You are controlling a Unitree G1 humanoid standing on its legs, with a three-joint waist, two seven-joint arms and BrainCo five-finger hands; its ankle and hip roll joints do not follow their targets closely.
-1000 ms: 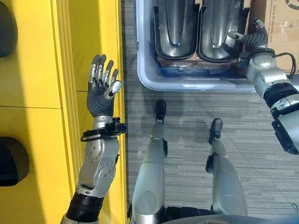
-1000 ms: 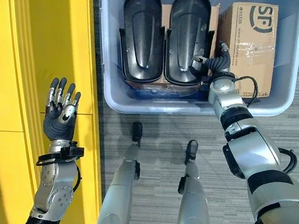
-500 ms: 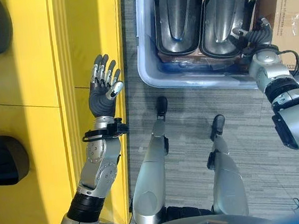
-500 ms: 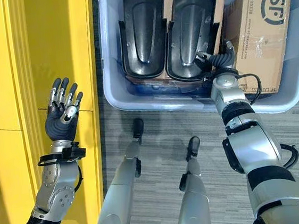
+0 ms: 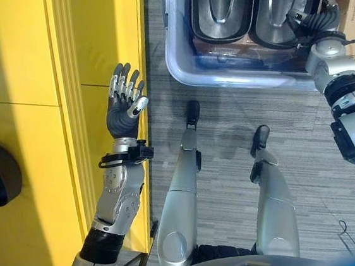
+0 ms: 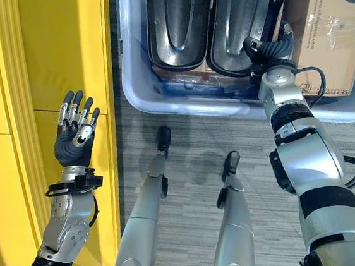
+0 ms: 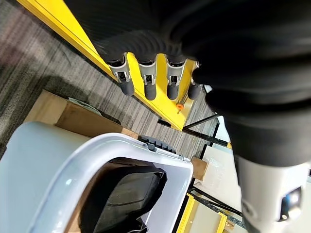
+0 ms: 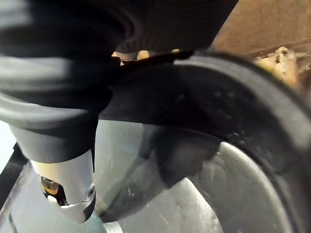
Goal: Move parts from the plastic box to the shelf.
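Starting nearest you, your left hand (image 5: 124, 102) is raised over the yellow shelf (image 5: 36, 122) on the left, palm down, fingers straight and spread, holding nothing. Grey carpeted floor (image 5: 228, 134) runs between the shelf and the pale plastic box (image 6: 180, 101) farther off to the right.

Your right hand (image 6: 269, 48) reaches over the box's near wall and sits at the near end of the right-hand dark part (image 6: 242, 18). In the right wrist view the thumb (image 8: 68, 179) lies against the part's glossy inner face and the fingers go over its rim out of sight, so you cannot tell whether the hand is clamped on it.

A second dark part (image 6: 175, 19) lies just beside it to the left, both still inside the box. A cardboard carton (image 6: 321, 22) stands in the box at the right.
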